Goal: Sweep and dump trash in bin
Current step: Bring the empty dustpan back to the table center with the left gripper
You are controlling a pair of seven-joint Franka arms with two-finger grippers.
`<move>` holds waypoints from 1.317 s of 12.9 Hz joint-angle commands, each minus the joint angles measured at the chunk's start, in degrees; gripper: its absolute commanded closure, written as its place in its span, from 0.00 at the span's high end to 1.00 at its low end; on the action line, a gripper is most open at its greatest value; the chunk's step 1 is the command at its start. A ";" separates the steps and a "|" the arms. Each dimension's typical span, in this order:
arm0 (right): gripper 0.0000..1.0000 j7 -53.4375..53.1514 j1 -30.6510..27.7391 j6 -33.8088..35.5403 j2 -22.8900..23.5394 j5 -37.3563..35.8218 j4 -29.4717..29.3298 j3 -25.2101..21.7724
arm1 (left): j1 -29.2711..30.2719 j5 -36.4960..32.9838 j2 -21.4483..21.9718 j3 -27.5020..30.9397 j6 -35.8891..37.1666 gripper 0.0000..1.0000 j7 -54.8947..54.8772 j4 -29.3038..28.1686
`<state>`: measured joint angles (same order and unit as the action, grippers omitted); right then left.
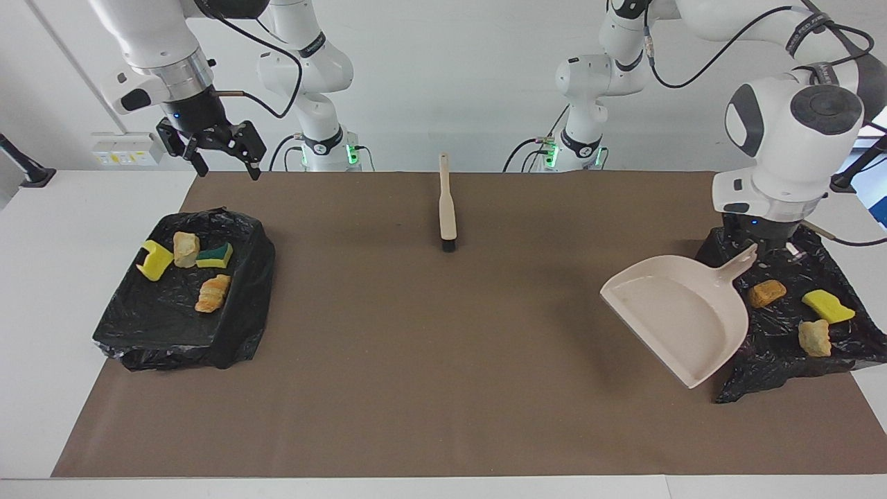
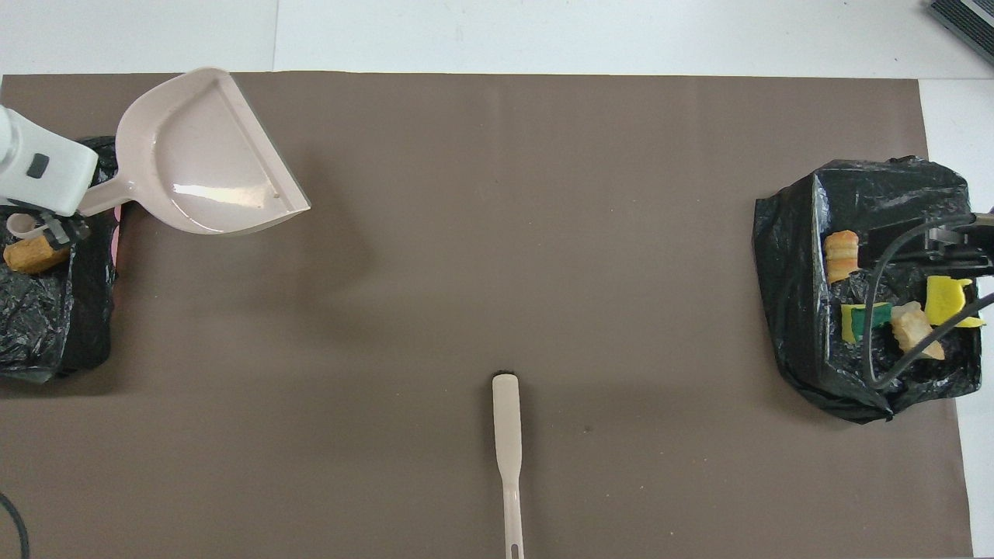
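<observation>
Left gripper (image 1: 752,251) holding dustpan (image 1: 675,319), no writing

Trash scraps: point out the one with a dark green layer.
The yellow-and-green sponge in the bin at the right arm's end; the other scraps show no green layer.

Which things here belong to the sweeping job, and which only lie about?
Job:
- scraps, in two bins
- bins
- dustpan, empty, held by left pincer
- brush

Other:
- brown mat
- right pincer, open, raised, holding nothing
</observation>
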<state>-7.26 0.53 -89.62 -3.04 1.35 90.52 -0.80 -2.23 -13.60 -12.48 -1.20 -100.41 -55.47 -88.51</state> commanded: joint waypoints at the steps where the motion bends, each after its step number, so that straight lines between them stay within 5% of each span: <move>1: 1.00 1.10 0.17 0.77 -0.74 0.50 0.71 0.54 | -4.61 3.66 1.58 1.02 1.53 0.00 11.13 -1.14; 4: 1.00 1.01 0.34 0.15 -0.48 0.24 0.27 0.98 | -10.41 6.73 0.71 1.02 1.88 0.00 24.05 -0.18; 9: 1.00 1.37 1.04 -0.11 -0.65 -2.40 0.62 1.33 | -22.19 7.88 -9.29 1.02 3.64 0.00 52.51 8.33; 14: 1.00 0.66 2.10 0.15 -0.65 -2.49 0.71 1.24 | -28.53 10.95 -17.91 0.67 3.82 0.00 68.89 18.26; 17: 1.00 -0.48 2.01 0.41 -0.74 -2.05 0.80 1.16 | -30.73 12.19 -19.42 0.23 0.50 0.00 73.84 18.72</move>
<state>-7.29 2.89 -89.59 -3.05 -1.16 90.58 0.24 -31.46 -2.63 -29.71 -1.58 -99.36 15.85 -73.31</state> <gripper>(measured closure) 0.000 0.674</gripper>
